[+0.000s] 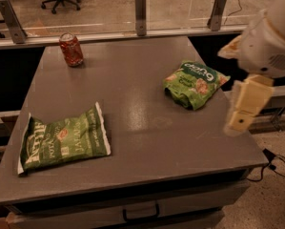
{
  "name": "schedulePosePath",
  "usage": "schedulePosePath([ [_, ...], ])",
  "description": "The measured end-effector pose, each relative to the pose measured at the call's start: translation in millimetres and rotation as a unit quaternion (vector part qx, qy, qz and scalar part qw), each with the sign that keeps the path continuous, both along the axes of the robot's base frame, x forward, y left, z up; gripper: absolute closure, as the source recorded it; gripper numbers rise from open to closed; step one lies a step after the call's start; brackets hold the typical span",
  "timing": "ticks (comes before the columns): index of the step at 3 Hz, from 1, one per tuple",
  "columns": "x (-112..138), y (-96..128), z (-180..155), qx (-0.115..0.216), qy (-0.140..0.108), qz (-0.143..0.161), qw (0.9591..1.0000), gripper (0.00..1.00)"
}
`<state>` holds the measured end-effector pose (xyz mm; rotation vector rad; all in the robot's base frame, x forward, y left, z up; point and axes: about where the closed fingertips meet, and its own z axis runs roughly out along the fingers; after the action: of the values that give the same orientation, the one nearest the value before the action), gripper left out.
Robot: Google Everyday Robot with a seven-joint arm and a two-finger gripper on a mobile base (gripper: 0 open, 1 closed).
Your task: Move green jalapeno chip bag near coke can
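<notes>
The green jalapeno chip bag [63, 140] lies flat at the front left of the grey table [142, 109]: dark green, with white lettering and white end seams. The coke can [71, 49], red with a silver top, stands upright at the far left corner, well apart from the bag. My gripper [238, 122] hangs at the table's right edge, pointing down, holding nothing that I can see. It is far to the right of both the bag and the can.
A smaller, puffier bright-green bag [194, 84] lies at the right of the table, just left of my arm [268, 42]. A glass barrier with metal posts [140, 13] runs along the far edge. A drawer handle [141, 213] sits below the front edge.
</notes>
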<state>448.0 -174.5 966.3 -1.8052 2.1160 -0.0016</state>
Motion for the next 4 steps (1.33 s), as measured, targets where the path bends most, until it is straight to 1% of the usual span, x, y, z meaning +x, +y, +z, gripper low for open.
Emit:
schedulePosePath([
  [1, 6.6, 93.6, -20.2, 0.066, 0.013, 0.114, 0.9912, 0.0],
  [2, -17.9, 186.3, -24.8, 0.128, 0.025, 0.209, 0.9691, 0.0],
  [3, -26.6, 202.1, -21.0, 0.142, 0.029, 0.223, 0.9641, 0.0],
  [4, -26.7, 202.3, -21.0, 0.144, 0.029, 0.223, 0.9636, 0.0],
])
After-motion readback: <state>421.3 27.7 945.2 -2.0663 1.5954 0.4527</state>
